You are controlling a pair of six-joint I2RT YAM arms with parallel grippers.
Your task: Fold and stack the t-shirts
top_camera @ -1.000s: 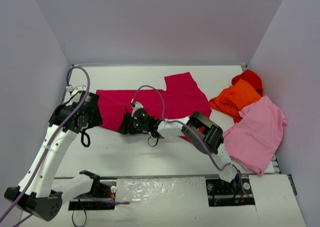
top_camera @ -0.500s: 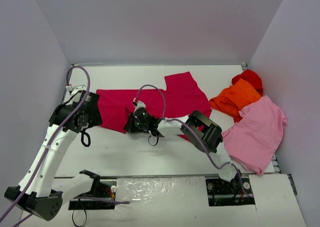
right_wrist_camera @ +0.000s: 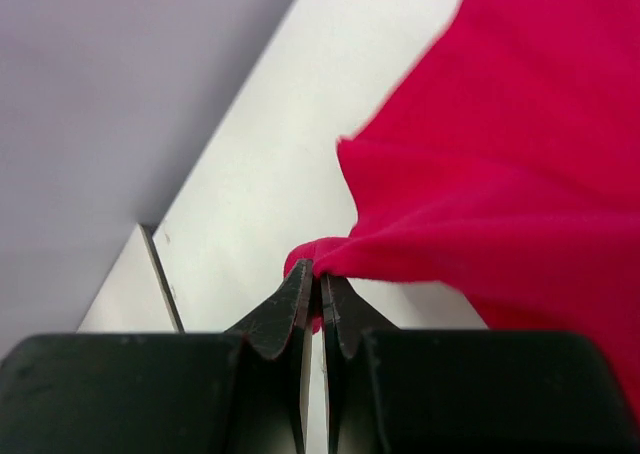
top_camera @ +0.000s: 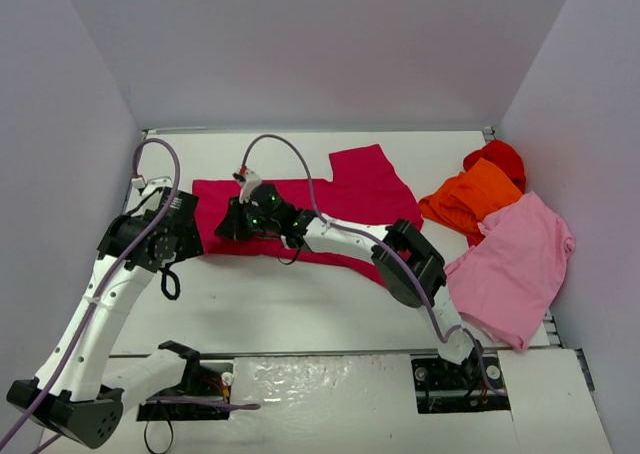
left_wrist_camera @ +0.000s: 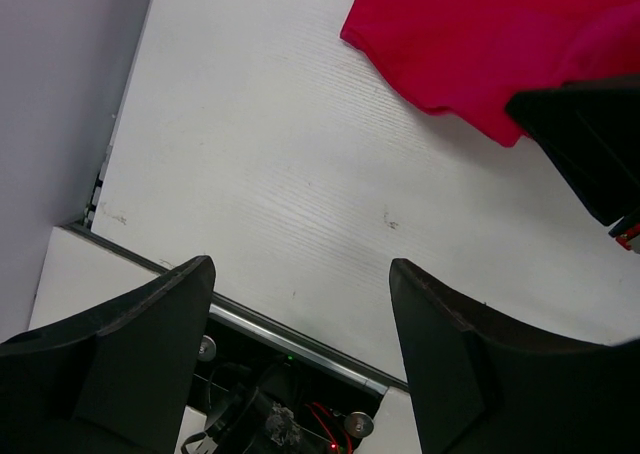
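Crimson soft cloth t-shirt (top_camera: 345, 196) lies spread at mid-table, far side. Right gripper (right_wrist_camera: 318, 279) is clenched on a pinch of its edge near the left end. Left gripper (left_wrist_camera: 300, 274) gapes empty over the white table (top_camera: 300, 304), just beside the shirt. Crumpled orange shirt (top_camera: 475, 199), light pink shirt (top_camera: 515, 259) and bright red shirt (top_camera: 497, 157) sit heaped at right, unfolded. Nothing is stacked; I judge the first fold barely begun.

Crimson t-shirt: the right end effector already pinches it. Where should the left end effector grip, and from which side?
Probably the crimson t-shirt's free left corner, lying flat on the table, apart from the right end effector's pinch. Bring the open left end effector in from the left, one finger sliding under the thin edge.
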